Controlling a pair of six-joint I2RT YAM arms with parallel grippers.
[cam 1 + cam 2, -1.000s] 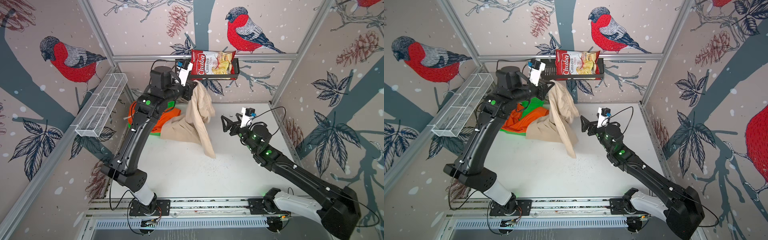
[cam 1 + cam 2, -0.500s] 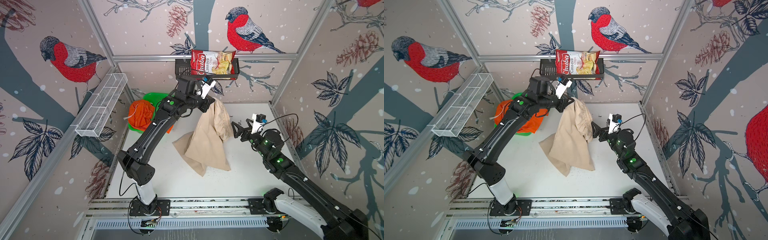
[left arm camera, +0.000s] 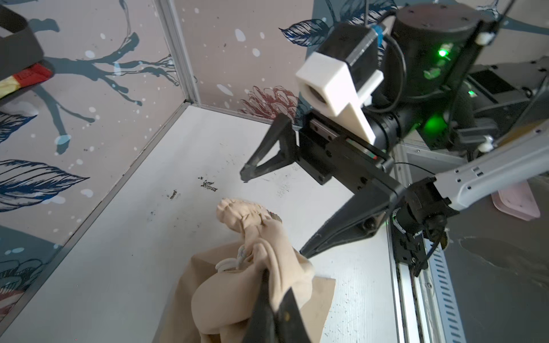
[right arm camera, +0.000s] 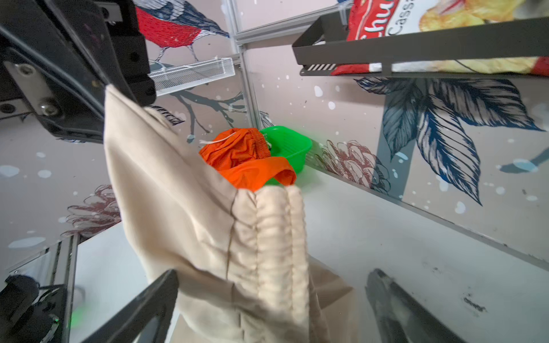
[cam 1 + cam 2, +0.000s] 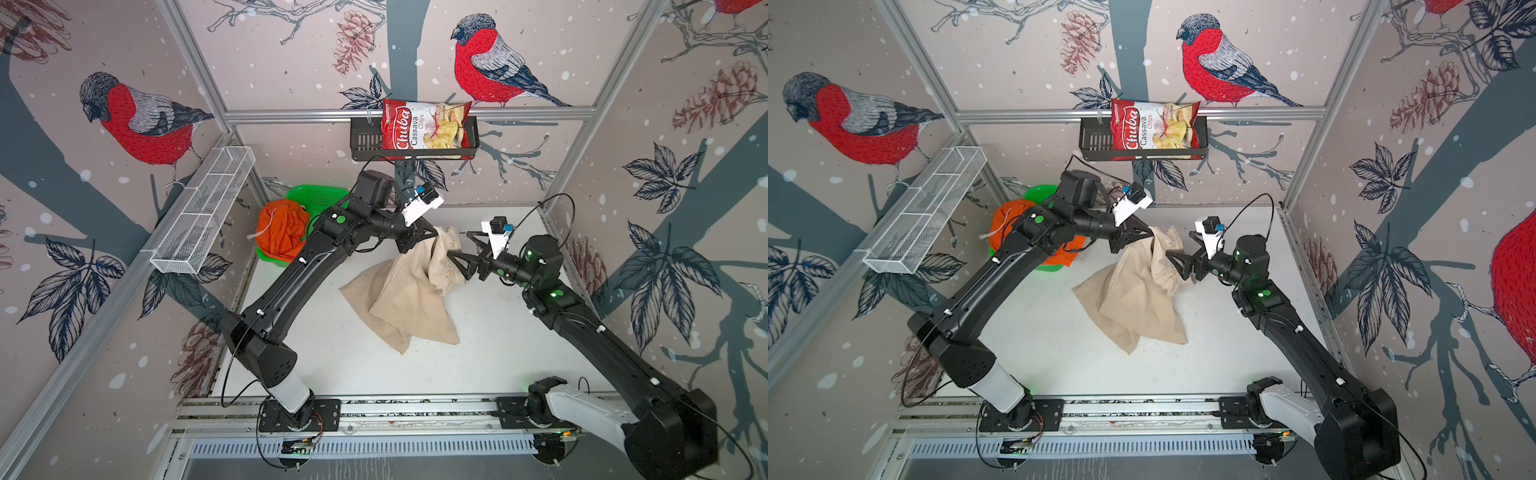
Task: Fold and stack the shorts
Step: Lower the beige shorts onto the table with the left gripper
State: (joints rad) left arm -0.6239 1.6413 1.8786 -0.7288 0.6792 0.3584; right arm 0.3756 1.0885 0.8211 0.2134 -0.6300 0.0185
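Beige cloth shorts [image 5: 409,299] hang pinched in the left gripper [image 5: 432,237], with the right gripper [image 5: 458,245] gaping at their waistband.

The left jaws are clamped tight on a smooth bit of the cloth, lifting it above the white tabletop [image 5: 374,365]. The leg ends trail down and lie crumpled near the middle of the surface. The right jaws stand spread as wide as they go, holding nothing. In the right wrist view the ribbed waistband hangs between the two fingers [image 4: 160,291]. The bright orange cloth shorts [image 5: 280,239] sit heaped in a green plastic mesh basket [image 5: 320,196] at the surface's far left corner, well apart from both grippers.
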